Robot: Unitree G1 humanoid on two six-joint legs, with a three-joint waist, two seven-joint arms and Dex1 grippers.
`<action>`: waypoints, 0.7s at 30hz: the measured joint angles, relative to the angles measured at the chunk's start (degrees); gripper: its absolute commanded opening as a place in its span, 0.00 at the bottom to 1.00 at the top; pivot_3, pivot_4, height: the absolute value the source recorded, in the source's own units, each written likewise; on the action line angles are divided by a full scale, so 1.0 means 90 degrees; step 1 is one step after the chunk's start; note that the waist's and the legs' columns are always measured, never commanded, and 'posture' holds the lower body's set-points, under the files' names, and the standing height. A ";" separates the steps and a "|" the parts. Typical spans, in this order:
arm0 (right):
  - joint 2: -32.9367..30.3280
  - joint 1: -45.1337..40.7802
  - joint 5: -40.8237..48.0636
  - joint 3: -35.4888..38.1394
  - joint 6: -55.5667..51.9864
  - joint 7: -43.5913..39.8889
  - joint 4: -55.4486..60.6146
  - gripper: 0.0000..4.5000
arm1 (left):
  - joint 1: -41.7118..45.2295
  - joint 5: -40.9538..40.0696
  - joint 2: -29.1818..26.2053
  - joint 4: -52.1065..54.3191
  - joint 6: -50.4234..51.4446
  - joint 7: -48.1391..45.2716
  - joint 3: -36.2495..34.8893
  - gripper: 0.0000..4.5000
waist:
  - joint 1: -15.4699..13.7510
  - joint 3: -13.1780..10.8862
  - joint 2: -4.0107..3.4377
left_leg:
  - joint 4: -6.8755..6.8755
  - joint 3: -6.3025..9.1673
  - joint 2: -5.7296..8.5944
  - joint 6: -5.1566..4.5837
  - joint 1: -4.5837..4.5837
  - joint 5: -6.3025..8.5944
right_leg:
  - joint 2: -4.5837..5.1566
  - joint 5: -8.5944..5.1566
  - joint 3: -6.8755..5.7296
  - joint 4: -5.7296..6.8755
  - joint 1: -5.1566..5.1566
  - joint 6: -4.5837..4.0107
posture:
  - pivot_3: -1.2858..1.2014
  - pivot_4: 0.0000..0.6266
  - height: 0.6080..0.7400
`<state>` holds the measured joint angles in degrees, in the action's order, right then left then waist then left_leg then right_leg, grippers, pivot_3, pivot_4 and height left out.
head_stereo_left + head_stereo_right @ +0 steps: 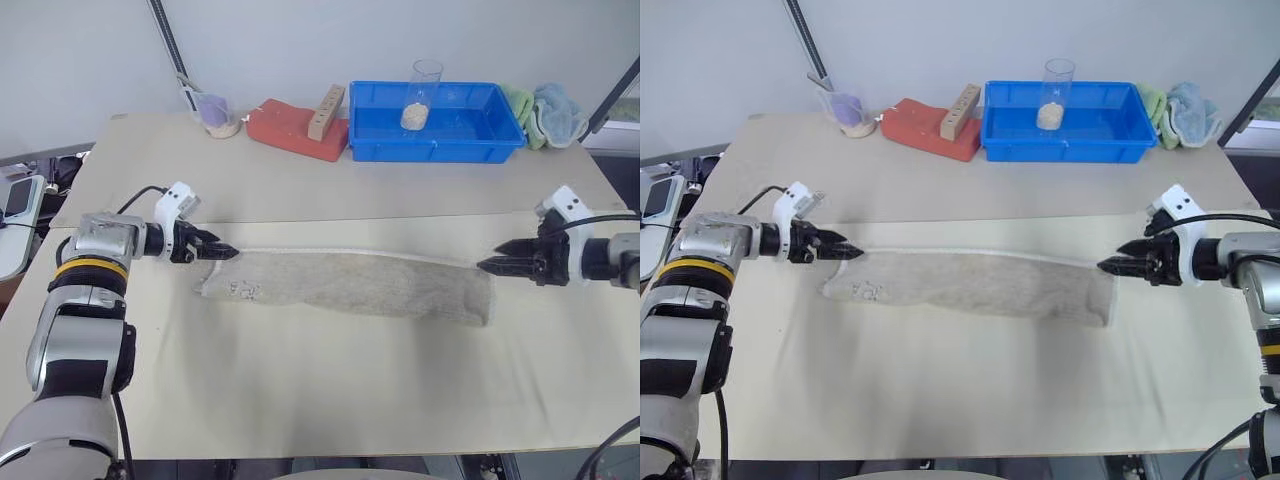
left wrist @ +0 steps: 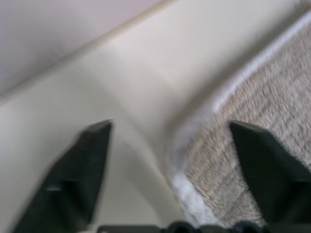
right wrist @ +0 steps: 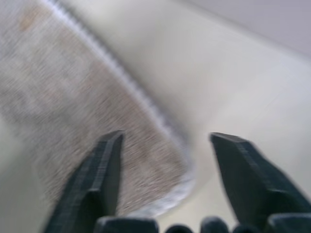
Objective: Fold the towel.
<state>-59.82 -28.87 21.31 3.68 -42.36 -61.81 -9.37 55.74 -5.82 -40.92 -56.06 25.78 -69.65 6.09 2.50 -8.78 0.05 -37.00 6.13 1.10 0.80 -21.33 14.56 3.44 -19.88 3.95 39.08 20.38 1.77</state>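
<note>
The room is bright, with soft, even light. The pale tabletop [image 1: 330, 380] has no strong glare, and the shadows on it are faint. A thin dark shadow runs along the near edge of the towel [image 1: 350, 285]. Both head views are sharp from near to far. Both wrist views are smeared with blur, so the towel's weave looks fuzzy and the black pincer fingers [image 2: 82, 170] have soft edges.

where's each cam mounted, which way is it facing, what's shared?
Left eye, right eye: head stereo pair, looking forward and down at the table; both arms show, left gripper, right gripper.
Left wrist: looks along its open fingers at the towel end.
Right wrist: looks along its open fingers at the opposite end.
Shared: towel and table.
</note>
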 measured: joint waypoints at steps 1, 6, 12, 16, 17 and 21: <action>-0.0019 0.0043 0.0014 0.0135 0.0038 0.0055 0.0140 0.98 | 0.0010 -0.0002 -0.0042 0.0005 -0.0112 0.0009 -0.0053 1.00 | 0.0000 0.0000 0.0000 | 0.0001 0.0001 -0.0001 0.0000 0.0000 0.0000 | -0.0001 0.0000 0.0000 0.0000 0.0001 0.0000 | 0.52 0.24 1.00; -0.0287 0.0868 0.0252 0.1004 0.0049 0.0077 0.1421 0.98 | -0.0081 -0.0114 -0.0542 0.0421 -0.0343 -0.0616 -0.0226 1.00 | 0.0009 0.0000 0.0000 | 0.0006 0.0003 -0.0005 0.0000 -0.0002 0.0000 | -0.0005 0.0000 -0.0003 0.0003 0.0003 0.0000 | 0.52 0.24 1.00; -0.0078 0.2450 0.0543 0.2157 -0.0233 0.0225 0.3290 0.98 | -0.1478 -0.0757 -0.1047 0.2874 -0.0307 -0.1661 -0.0548 1.00 | -0.0004 0.0009 -0.0014 | 0.0008 0.0006 -0.0010 0.0000 0.0005 0.0000 | -0.0001 0.0000 0.0002 -0.0002 -0.0012 0.0000 | 0.52 0.24 1.00; 0.0859 0.3485 0.0862 0.2938 -0.1090 0.1092 0.4527 0.98 | -0.3164 -0.1492 -0.1011 0.5504 -0.0334 -0.2149 -0.0514 1.00 | -0.0040 0.0009 -0.0008 | 0.0004 0.0011 -0.0018 0.0003 -0.0005 -0.0001 | 0.0000 0.0001 0.0011 -0.0006 -0.0017 -0.0002 | 0.52 0.24 1.00; 0.1082 0.3585 0.0904 0.3047 -0.1249 0.1319 0.4689 0.98 | -0.3292 -0.1598 -0.0995 0.5828 -0.0353 -0.2151 -0.0526 1.00 | -0.0053 0.0009 -0.0006 | 0.0007 0.0012 -0.0017 0.0003 -0.0006 -0.0001 | 0.0001 0.0001 0.0013 -0.0012 -0.0020 -0.0002 | 0.52 0.24 1.00; 0.2282 0.3977 0.1086 0.3381 -0.2182 0.2484 0.5284 0.98 | -0.3528 -0.2088 -0.0822 0.6918 -0.0400 -0.2186 -0.0527 1.00 | -0.0144 0.0013 -0.0007 | 0.0008 0.0008 -0.0009 0.0003 -0.0002 -0.0001 | 0.0002 0.0001 0.0020 -0.0014 -0.0025 -0.0002 | 0.52 0.24 1.00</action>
<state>-39.29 6.92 31.08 34.11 -62.00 -39.46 38.19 23.99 -24.61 -48.32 6.21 22.18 -89.33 1.35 1.20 -8.66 -0.01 -36.93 6.20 1.01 0.83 -21.35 14.55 3.46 -19.87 4.13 38.95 20.16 1.75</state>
